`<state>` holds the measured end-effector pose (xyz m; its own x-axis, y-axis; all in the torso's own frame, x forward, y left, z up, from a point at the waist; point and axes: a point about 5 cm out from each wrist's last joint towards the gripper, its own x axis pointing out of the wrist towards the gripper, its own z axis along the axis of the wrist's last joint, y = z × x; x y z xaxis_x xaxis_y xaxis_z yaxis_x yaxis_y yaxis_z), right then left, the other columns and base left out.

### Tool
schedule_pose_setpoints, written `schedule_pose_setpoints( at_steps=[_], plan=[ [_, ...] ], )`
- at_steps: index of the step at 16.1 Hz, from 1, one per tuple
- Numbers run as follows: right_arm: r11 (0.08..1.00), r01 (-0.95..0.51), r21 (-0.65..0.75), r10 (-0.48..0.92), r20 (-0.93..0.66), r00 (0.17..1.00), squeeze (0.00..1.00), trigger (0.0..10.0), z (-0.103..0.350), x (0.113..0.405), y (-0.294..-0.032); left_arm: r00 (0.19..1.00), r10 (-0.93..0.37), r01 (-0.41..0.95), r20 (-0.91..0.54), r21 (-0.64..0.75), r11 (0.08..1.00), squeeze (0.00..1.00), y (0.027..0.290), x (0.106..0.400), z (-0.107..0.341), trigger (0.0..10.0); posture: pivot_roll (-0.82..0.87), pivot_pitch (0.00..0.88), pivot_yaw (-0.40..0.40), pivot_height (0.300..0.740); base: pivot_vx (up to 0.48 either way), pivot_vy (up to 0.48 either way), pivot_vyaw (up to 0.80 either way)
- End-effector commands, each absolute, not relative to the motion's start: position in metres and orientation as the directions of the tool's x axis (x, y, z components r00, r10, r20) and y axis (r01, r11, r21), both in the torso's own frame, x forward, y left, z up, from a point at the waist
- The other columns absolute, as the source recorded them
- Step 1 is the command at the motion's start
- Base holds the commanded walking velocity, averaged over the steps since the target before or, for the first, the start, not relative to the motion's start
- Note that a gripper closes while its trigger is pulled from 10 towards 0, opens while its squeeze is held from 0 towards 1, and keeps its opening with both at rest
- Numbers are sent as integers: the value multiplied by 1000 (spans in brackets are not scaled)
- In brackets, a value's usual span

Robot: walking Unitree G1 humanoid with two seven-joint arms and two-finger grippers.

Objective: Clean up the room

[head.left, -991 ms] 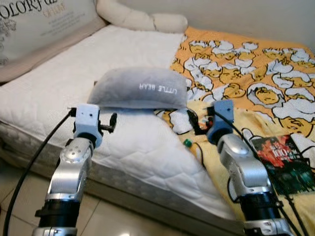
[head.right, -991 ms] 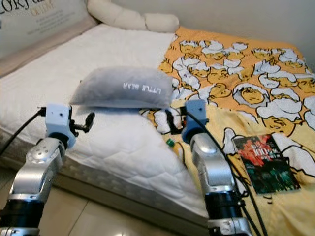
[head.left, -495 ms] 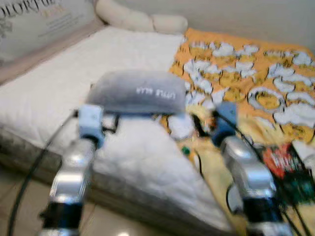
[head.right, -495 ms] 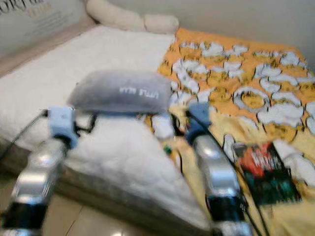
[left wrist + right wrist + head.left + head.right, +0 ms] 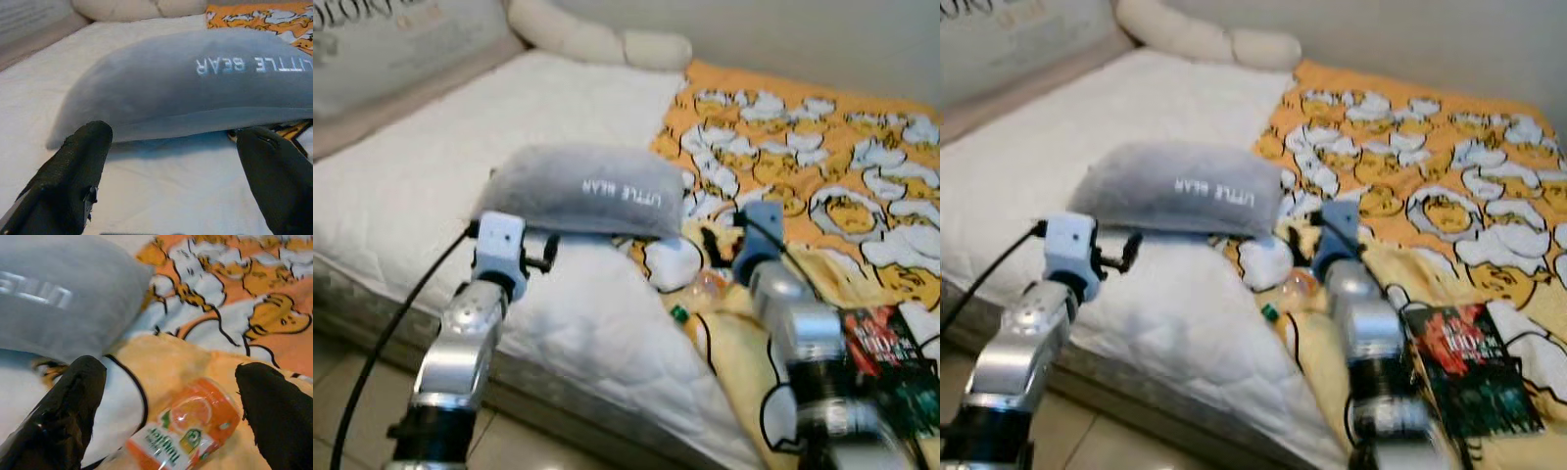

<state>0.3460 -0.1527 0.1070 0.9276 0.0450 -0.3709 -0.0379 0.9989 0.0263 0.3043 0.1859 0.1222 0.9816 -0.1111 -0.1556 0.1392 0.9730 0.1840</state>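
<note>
A grey pillow (image 5: 587, 191) lettered LITTLE BEAR lies on the white mattress (image 5: 460, 147). My left gripper (image 5: 176, 181) is open just short of the pillow's near edge, its fingers (image 5: 73, 171) spread wide above the sheet. An orange juice bottle (image 5: 186, 426) with a green cap (image 5: 677, 313) lies on its side on the yellow duck-print blanket (image 5: 803, 157), beside the pillow's right end. My right gripper (image 5: 171, 416) hovers open over the bottle without touching it, and the bottle (image 5: 700, 289) sits just in front of its fingers.
A dark book (image 5: 1469, 367) lies on the blanket at the right, beside my right forearm. A long cream bolster (image 5: 597, 39) and a large lettered cushion (image 5: 382, 49) rest at the far side of the bed. Tiled floor (image 5: 352, 392) runs along the mattress's near edge.
The camera has shaken and shifted a little. My right arm is blurred in motion, and more of the orange bottle shows below its fingers. The pillow holds its place, but my left gripper has moved.
</note>
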Motion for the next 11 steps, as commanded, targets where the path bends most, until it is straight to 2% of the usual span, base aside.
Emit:
schedule_pose_setpoints(
  at_steps=[1, 4, 7, 8, 11],
  plan=[
    [998, -53, 43, 66, -431, 900, 1000, 10000, 102, 350, -147, 979, -127, 160, -161, 211, 964, 0, 188, 308, 125, 10000, -16, 0, -45, 740, 0, 0, 0],
    [1000, 27, 7, -18, -552, 833, 1000, 10000, 95, 362, -158, 966, -208, 243, -155, 260, 934, 0, 182, 324, 133, 10000, -5, 0, -54, 740, 0, 0, 0],
    [997, 73, -2, -61, -584, 809, 1000, 10000, 96, 370, -163, 985, -136, 157, -102, 236, 959, 0, 187, 340, 140, 10000, -10, 0, -52, 740, 0, 0, 0],
    [997, 73, -15, -67, -592, 803, 0, 10000, 98, 373, -165, 986, -138, 156, -98, 217, 963, 0, 189, 344, 143, 10000, -8, 0, -56, 740, 0, 0, 0],
    [996, 87, -32, -86, -659, 747, 0, 10000, 94, 371, -166, 987, -147, 157, -68, 184, 970, 0, 192, 354, 153, 10000, 0, 0, -61, 740, 0, 0, 0]
  ],
)
